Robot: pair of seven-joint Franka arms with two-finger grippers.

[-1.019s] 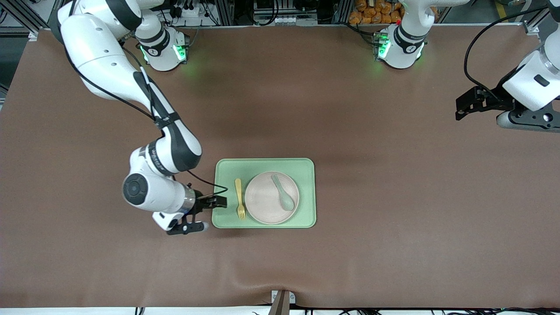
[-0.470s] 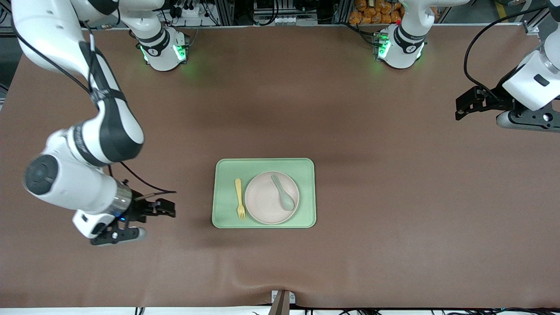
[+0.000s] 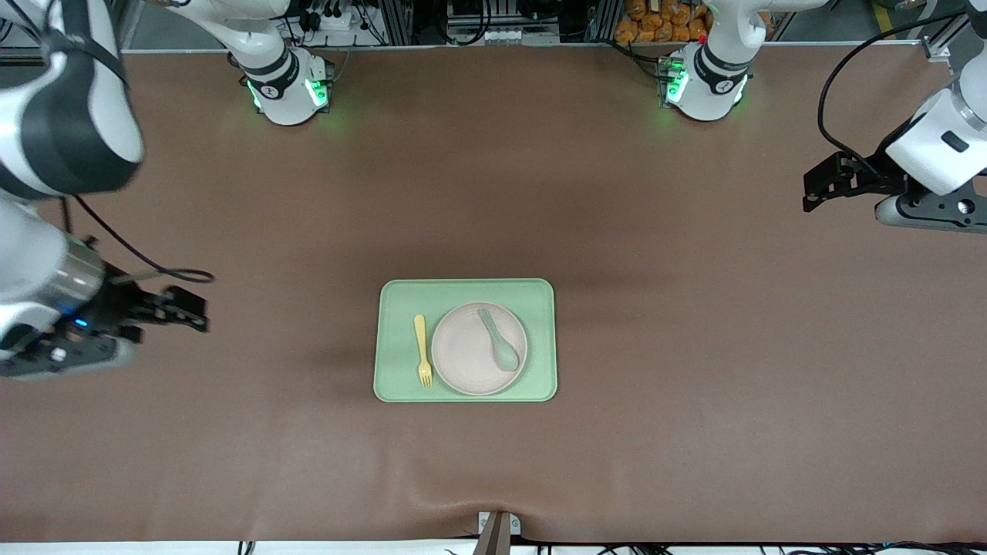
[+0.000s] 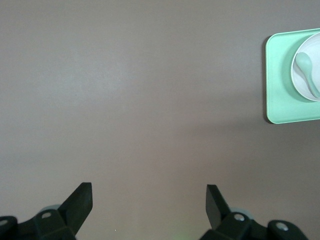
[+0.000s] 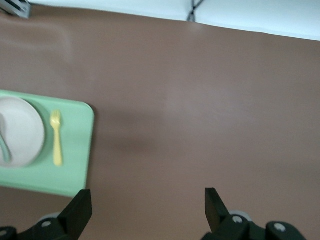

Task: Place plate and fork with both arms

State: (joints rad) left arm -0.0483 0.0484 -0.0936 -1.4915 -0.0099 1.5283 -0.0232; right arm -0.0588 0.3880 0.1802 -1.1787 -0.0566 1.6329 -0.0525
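Observation:
The pale pink plate (image 3: 463, 356) lies on a light green tray (image 3: 463, 291) at mid-table, and the yellow fork (image 3: 422, 351) lies on the tray beside it, toward the right arm's end. My right gripper (image 3: 197, 311) hangs open and empty over bare table, well clear of the tray. The right wrist view shows its open gripper (image 5: 147, 194) with the tray (image 5: 75, 165), plate (image 5: 22, 130) and fork (image 5: 56, 137) off to one side. My left gripper (image 3: 810, 191) waits open over the left arm's end of the table. The left gripper (image 4: 148, 190) also stands open in its wrist view, with tray (image 4: 277, 75) and plate (image 4: 302, 82) at the edge.
A grey-green spoon (image 3: 500, 348) rests on the plate. Brown mat (image 3: 694, 385) covers the table around the tray. The two green-lit arm bases (image 3: 285, 89) stand along the table edge farthest from the front camera.
My right arm has swung away from the tray's edge toward its own end of the table, its gripper open throughout. The left arm, tray, plate, fork and spoon have not moved.

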